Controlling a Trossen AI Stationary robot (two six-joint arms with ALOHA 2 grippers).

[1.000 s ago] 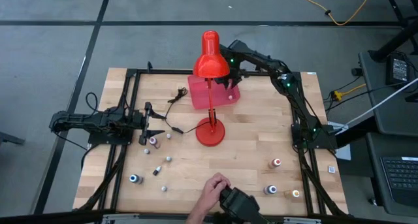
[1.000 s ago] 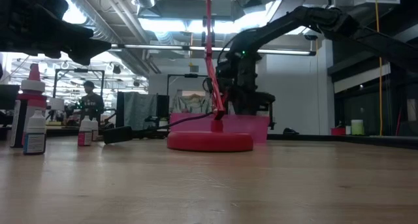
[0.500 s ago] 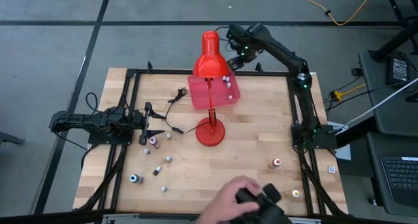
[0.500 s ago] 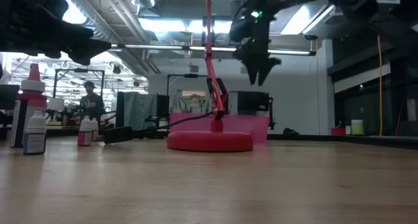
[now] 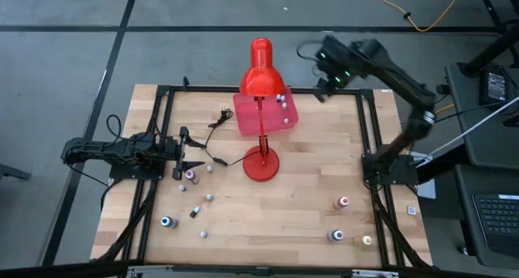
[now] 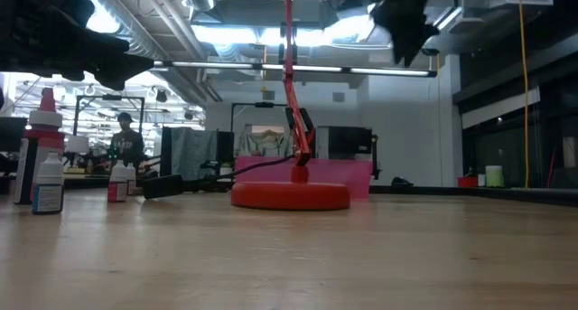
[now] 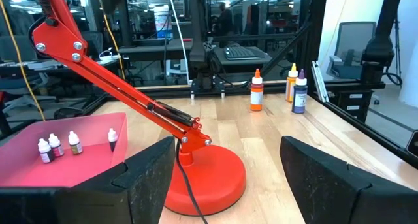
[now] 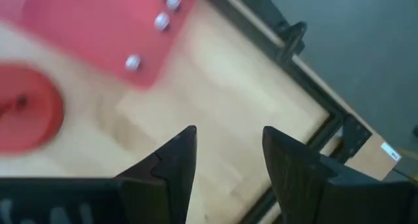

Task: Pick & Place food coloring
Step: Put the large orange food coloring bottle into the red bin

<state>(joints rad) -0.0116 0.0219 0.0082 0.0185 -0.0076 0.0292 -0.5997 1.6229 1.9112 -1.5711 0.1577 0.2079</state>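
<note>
The left gripper (image 5: 193, 154) is held low over the table's (image 5: 308, 189) left side, fingers parted and empty, beside loose food coloring bottles (image 5: 191, 176). Four bottles (image 7: 59, 145) are seen standing in the pink tray (image 5: 251, 116) behind the red desk lamp (image 5: 261, 152). The right gripper (image 5: 318, 71) is raised over the far right corner, parted, nothing grasped.

Pink tray (image 5: 264, 114): partly hidden under the red lamp (image 5: 260, 70) head in the high view; full bottle count inside cannot be told.
Right wrist view: blurred; 4 pale caps (image 8: 160, 21) visible, bottle colours unreadable.
Low view: right pincer (image 6: 404, 25) cut by the top edge.
Small worktop bottles (image 5: 199, 210): label colours too small to tell.
</note>
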